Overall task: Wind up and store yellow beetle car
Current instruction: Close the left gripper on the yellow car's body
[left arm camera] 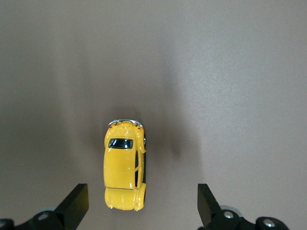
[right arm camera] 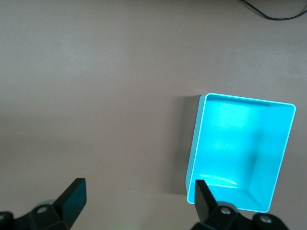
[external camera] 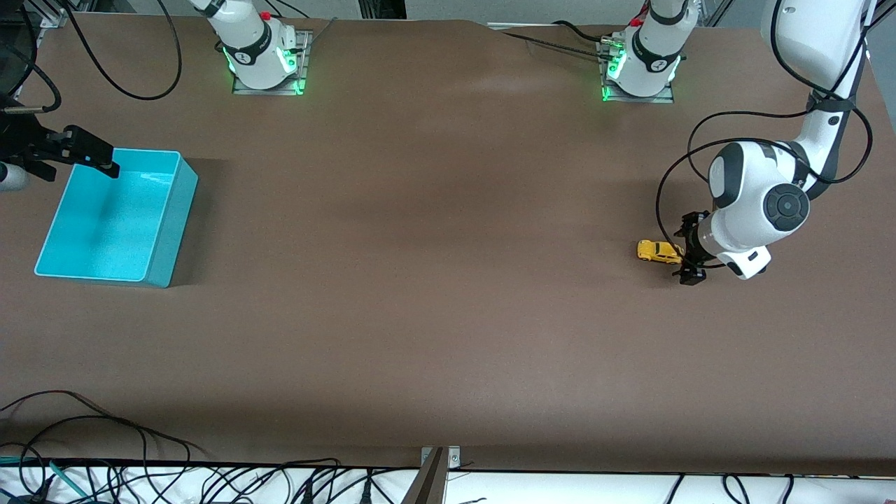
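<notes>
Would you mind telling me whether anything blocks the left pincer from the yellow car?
Nothing visible does: the left pincer hangs open over the yellow beetle car, which sits alone on the bare table.

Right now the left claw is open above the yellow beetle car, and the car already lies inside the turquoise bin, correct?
Not quite. The left claw is open above the yellow beetle car, but the car stands on the bare table, not in the turquoise bin, which is empty at the right arm's end. The front view shows it.

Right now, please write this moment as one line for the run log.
left gripper: open, over yellow beetle car | car: on table, not held | right gripper: open, at turquoise bin rim | bin: empty
</notes>
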Motion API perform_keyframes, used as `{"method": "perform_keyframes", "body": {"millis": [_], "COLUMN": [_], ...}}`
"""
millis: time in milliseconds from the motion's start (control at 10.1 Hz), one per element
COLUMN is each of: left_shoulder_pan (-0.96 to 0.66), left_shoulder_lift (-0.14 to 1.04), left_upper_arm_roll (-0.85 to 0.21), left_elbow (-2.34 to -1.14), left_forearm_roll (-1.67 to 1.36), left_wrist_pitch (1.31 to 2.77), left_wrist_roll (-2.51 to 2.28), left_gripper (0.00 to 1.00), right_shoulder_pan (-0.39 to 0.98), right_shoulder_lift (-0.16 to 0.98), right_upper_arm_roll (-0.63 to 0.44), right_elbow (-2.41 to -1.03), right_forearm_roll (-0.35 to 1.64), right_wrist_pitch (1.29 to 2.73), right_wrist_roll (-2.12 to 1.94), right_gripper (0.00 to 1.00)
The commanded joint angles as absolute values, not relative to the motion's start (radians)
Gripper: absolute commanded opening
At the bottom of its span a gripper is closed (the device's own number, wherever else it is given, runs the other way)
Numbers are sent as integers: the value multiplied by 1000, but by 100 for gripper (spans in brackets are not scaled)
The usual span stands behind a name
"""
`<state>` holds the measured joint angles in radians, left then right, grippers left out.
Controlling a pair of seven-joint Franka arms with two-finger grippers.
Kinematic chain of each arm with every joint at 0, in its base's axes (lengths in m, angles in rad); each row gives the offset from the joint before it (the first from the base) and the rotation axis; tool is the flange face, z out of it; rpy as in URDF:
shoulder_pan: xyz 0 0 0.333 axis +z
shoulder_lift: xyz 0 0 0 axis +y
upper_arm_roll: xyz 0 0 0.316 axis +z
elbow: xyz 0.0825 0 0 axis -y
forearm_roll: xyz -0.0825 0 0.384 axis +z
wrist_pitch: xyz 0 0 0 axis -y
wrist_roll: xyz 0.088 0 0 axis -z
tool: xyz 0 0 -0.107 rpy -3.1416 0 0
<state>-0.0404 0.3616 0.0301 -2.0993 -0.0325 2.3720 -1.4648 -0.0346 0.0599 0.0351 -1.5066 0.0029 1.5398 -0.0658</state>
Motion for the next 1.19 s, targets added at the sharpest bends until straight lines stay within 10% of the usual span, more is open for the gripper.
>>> {"method": "perform_keyframes", "body": {"millis": [0,1088], "left_shoulder_pan": [-52,-69], "left_shoulder_lift": [387,423], "left_upper_arm_roll": [34,34], "left_elbow": [-2094,-2135], "left_forearm_roll": [-46,-18], "left_wrist_pitch": [2411,2401], "left_wrist_roll": [-1508,-1499], "left_gripper": [100,100], "right_shoulder_pan": [-34,-31], "right_shoulder_lift": [63,63], "right_upper_arm_roll": [35,38], "right_elbow": [-1486,-1488], "right_forearm_roll": [9,21], "right_wrist_pitch": [1528,1520], "right_wrist_roll": [-75,-75], "right_gripper": [100,100]}}
